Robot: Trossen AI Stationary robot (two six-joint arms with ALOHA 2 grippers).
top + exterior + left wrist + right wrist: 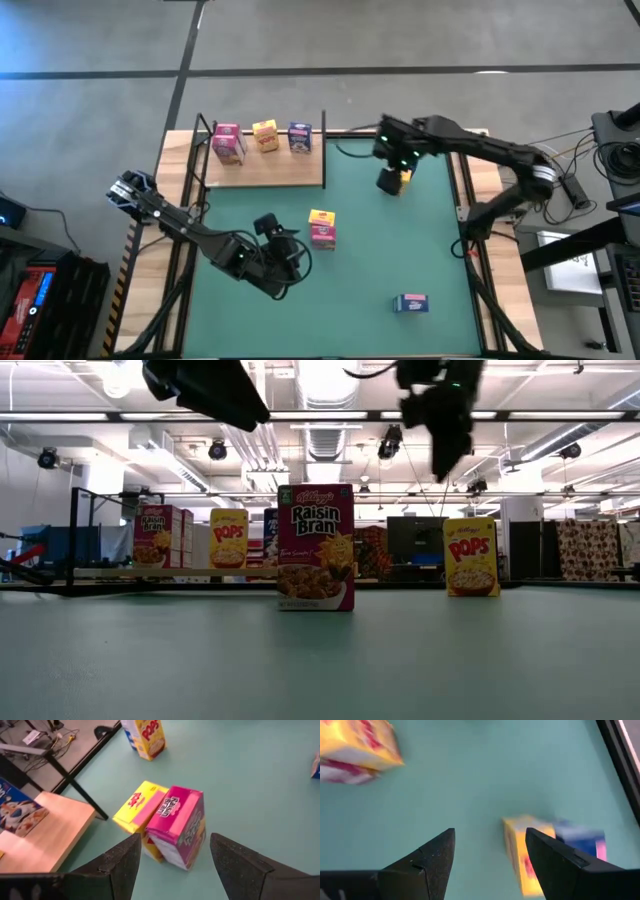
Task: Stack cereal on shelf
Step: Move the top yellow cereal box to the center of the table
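Three cereal boxes stand on the light-wood shelf [262, 170]: pink [228, 143], yellow [265, 135] and blue [300, 137]. A pink Raisin Bran box [177, 825] stands on the green mat, side by side with a yellow box [140, 810]. My left gripper [175, 839] is open, raised above and just left of this pair [322, 228]. Another yellow Pops box [527, 852] stands on the mat near the far right. My right gripper [490, 832] hangs open over it [392, 180], well above it in the low view [440, 445]. A blue box [411, 303] lies flat near the near edge.
The shelf's thin black posts [323, 125] rise at its corners, and its front strip is bare board. Open green mat [380, 250] lies between the box pair, the Pops box and the blue box. Black frame rails [462, 190] run along the table's sides.
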